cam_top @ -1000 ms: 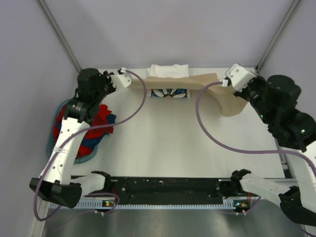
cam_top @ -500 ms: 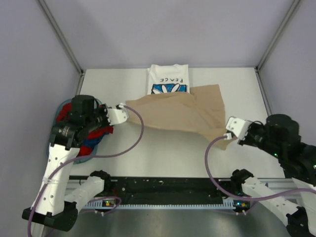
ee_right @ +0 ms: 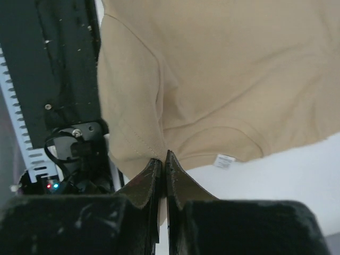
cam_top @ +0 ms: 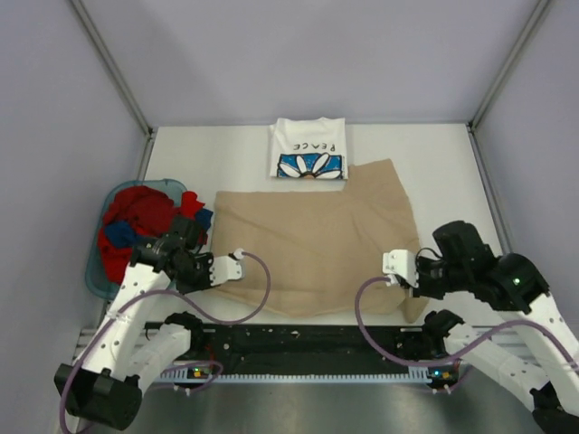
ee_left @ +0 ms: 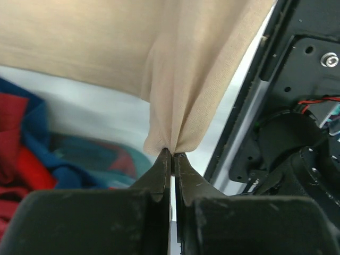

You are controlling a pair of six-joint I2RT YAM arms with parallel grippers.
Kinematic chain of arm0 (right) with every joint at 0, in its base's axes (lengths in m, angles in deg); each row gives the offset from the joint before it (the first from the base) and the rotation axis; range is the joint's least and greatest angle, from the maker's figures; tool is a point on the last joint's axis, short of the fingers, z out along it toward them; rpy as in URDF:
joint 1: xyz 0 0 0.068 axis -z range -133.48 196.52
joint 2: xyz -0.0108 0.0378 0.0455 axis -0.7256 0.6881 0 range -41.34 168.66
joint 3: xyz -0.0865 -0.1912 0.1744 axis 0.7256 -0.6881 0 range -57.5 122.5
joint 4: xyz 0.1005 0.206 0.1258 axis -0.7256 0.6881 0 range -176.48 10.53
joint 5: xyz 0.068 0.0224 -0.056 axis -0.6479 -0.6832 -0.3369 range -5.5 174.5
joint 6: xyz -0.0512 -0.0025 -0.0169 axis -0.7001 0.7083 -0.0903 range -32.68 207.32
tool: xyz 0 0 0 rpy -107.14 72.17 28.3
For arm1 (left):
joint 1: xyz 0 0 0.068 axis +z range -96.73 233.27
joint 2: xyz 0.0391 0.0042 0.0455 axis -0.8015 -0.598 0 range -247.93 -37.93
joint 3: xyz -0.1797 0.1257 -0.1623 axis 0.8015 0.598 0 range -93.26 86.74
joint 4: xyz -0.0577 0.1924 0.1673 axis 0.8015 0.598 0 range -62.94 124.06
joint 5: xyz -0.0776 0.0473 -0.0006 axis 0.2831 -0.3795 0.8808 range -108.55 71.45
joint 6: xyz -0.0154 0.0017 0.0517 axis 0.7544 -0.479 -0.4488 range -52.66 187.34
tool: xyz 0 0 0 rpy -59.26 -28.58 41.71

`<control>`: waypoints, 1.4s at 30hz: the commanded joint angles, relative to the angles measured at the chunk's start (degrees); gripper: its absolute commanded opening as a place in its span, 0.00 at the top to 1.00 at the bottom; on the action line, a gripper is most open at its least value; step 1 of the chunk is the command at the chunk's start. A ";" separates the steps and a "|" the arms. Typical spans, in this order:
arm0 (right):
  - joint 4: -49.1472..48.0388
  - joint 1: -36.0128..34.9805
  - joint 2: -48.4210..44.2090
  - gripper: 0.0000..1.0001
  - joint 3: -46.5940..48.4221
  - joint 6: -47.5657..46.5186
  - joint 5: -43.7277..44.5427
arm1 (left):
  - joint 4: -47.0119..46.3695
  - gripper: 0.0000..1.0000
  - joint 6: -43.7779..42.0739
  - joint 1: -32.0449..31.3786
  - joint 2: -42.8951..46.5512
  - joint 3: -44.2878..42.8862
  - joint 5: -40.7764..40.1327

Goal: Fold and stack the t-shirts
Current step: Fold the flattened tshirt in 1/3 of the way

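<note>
Lying on desk [cam_top: 452, 172]: tan t-shirt [cam_top: 317, 240], spread mostly flat across the middle, its near edge at the black rail [cam_top: 308, 344].
Left pincer [ee_left: 171, 159]: clenched on a bunched corner of the tan t-shirt, at the shirt's near-left side.
Right pincer [ee_right: 162, 162]: clenched on the tan t-shirt's shoulder near the collar; a small white label [ee_right: 224, 160] shows beside the grip.
Daisy t-shirt [cam_top: 309, 149]: folded, white with blue flower and "PEACE" lettering, at the far edge, touching the tan t-shirt's far border.
Teal basket [cam_top: 99, 271]: off the desk's left side, holding crumpled red and blue t-shirts [cam_top: 145, 217].
</note>
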 commanded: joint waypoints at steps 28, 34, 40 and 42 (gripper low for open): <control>-30.14 11.65 23.56 1.00 -10.43 -24.35 18.12 | -23.03 1.00 17.53 -0.37 -32.74 -4.38 -9.53; -31.28 11.66 25.40 1.00 -10.96 -25.05 16.35 | -25.49 0.94 17.79 -0.90 -34.33 -4.91 -13.22; -32.78 11.74 27.25 1.00 -11.22 -25.67 16.18 | -29.79 0.75 20.69 -1.07 -33.37 -5.70 -13.75; -33.91 11.83 28.65 1.00 -11.05 -26.02 16.18 | -31.98 0.70 22.27 -1.16 -32.84 -5.70 -14.72</control>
